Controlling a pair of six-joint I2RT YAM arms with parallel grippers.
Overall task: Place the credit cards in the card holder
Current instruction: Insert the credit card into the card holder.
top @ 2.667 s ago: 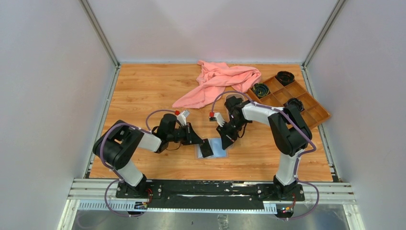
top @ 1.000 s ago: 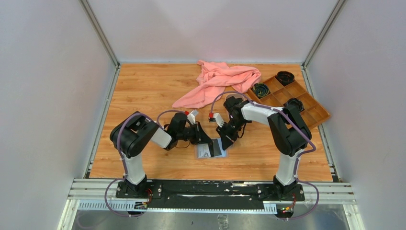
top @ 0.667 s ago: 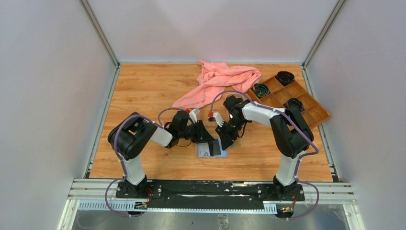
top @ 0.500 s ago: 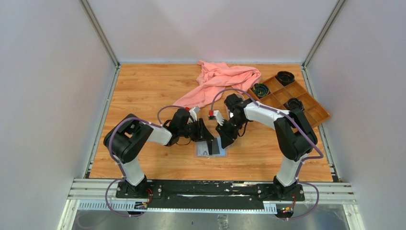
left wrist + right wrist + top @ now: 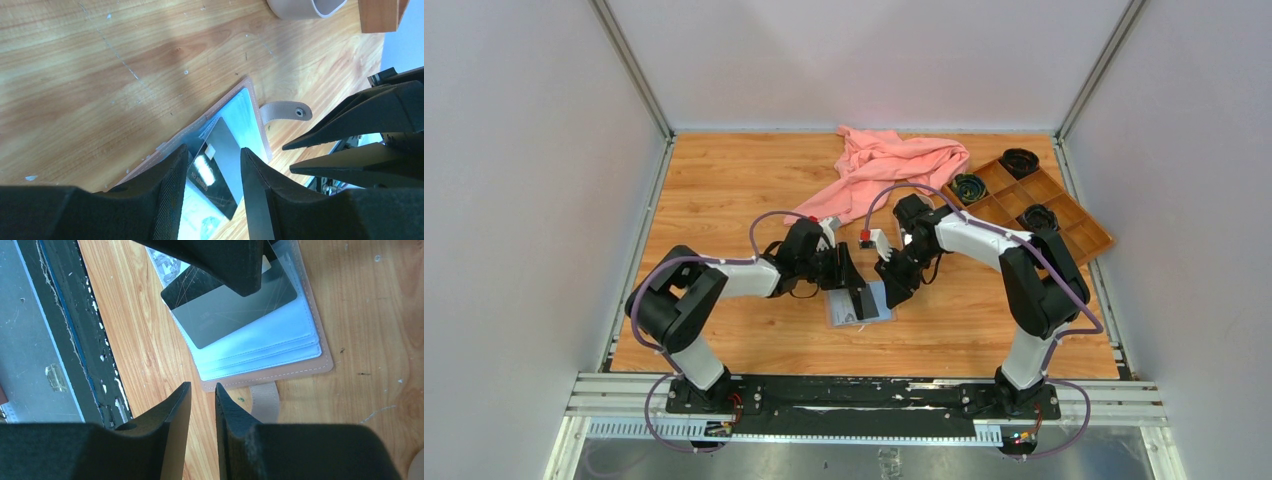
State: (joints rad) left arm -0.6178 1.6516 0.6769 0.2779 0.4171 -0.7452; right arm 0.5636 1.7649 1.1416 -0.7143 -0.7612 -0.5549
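Directly under the left pincer [image 5: 214,150], a dark credit card [image 5: 222,165] lies skewed across the clear sleeves [image 5: 242,107] of the open card holder [image 5: 280,377], which lies flat on the surface [image 5: 100,75]. One corner of the card juts past the holder's edge. Whether its far edge is inside a sleeve I cannot tell.

Left pincer: fingers parted, nothing gripped, one fingertip overlapping the card in the right wrist view.
Right pincer [image 5: 202,386]: narrow gap, empty, just beside the holder on its snap tab [image 5: 264,400] side.

Risks, as judged:
- Card looks part-seated at best. If the left fingertip touches it on lifting, it could drag the card out.
- A skewed card pushed onward would likely jam at the sleeve mouth or buckle the film.
- Nothing pins the holder, so any push could slide it on the wood.
- Both pincers crowd one small spot, so finger-to-finger contact is possible.

Pink cloth [image 5: 884,165] and compartment tray [image 5: 1079,240] sit well beyond both pincers; no concern.
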